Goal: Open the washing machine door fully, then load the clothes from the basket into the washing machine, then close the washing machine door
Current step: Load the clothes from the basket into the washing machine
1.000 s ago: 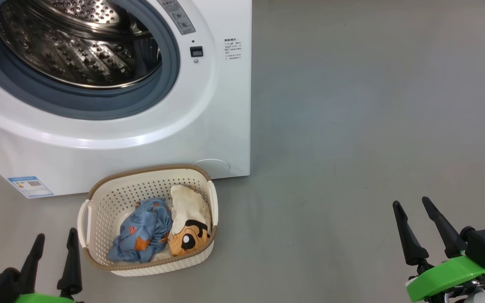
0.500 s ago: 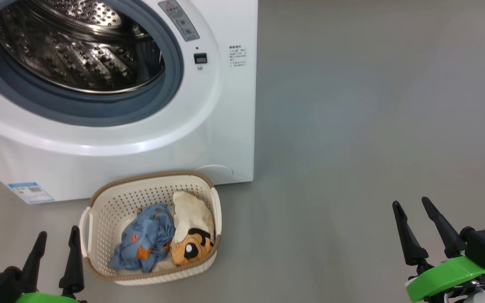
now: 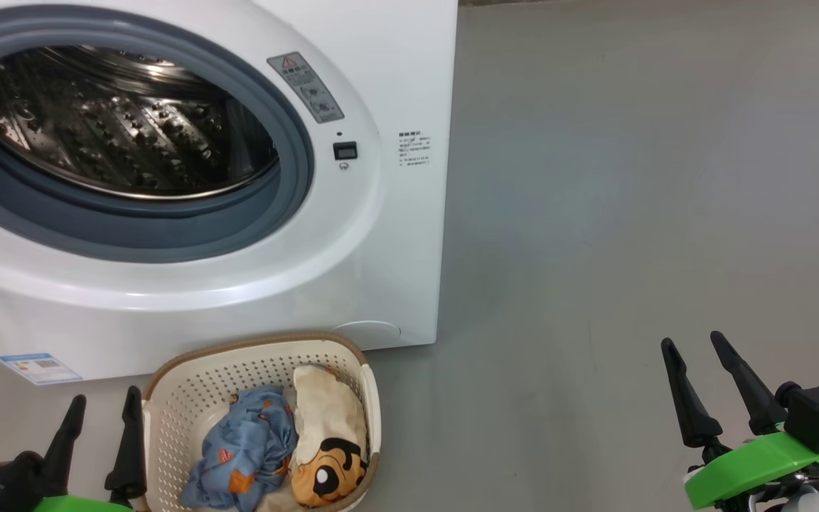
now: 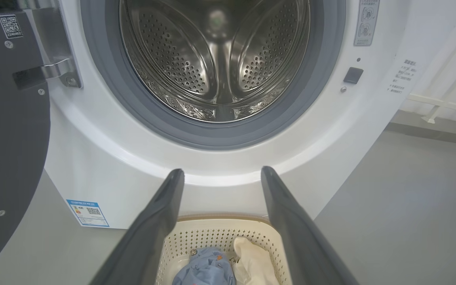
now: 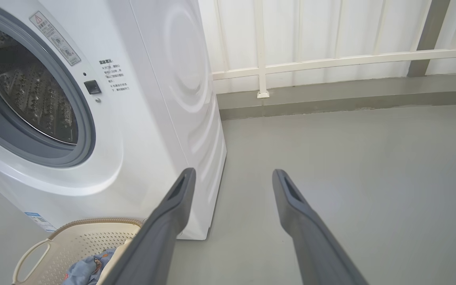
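Both claws stand spread wide and hold nothing. The left gripper sits low, just beside the basket; the right gripper is well apart from it, over the bare grey floor. Each has two long dark tapered fingers.

The head view's bottom edge cuts off the basket's near side. The washing machine door is swung open at the left wrist view's left edge, where only part of its dark rim and a sliver of glass show.

The washing machine is glossy white, with a round grey-blue rubber gasket around a perforated steel drum. The basket is cream perforated plastic with a brown woven-look rim. In it lie two crumpled clothes side by side: a blue garment and a cream garment with a cartoon face.
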Motion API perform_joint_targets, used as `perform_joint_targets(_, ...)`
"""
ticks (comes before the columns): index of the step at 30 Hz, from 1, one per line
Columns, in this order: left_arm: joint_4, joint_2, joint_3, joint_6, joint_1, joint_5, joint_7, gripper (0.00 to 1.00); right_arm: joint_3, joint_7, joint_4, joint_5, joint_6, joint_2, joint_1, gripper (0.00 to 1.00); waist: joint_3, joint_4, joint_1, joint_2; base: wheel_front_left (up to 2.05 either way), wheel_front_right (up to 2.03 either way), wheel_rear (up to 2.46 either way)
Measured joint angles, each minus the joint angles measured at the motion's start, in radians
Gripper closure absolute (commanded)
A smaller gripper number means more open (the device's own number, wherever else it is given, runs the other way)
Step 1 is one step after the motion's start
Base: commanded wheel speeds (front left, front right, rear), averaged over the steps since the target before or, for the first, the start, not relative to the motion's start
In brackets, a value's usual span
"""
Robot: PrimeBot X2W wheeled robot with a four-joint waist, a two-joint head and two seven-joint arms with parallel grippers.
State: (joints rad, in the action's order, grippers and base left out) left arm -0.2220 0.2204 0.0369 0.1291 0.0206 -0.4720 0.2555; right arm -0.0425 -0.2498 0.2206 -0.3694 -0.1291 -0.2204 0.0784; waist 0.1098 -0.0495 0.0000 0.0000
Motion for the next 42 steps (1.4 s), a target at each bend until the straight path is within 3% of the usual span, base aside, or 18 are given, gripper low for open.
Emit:
perform_joint_targets(12, -0.026, -0.013, -0.007, 0.0, 0.0, 0.0, 0.0, 0.0, 0.0, 0.0, -0.004, 0.002, 0.0, 0.001, 0.001, 0.0, 0.013, 0.005, 0.0, 0.0, 0.05, -0.05, 0.0)
perform_joint_targets(20, -0.107, -0.016, 0.04, 0.0, 0.011, -0.003, 0.0, 0.0, -0.002, 0.0, -0.015, 0.007, 0.0, 0.016, 0.01, 0.0, 0.045, -0.003, 0.0, 0.0, 0.0, 0.0, 0.0)
perform_joint_targets(42, -0.63, 0.031, 0.27, 0.0, 0.396, -0.118, 0.0, 0.0, -0.041, 0.0, -0.044, 0.025, 0.0, 0.057, 0.178, 0.0, 0.272, -0.046, 0.0, 0.0, 0.0, 0.0, 0.0)
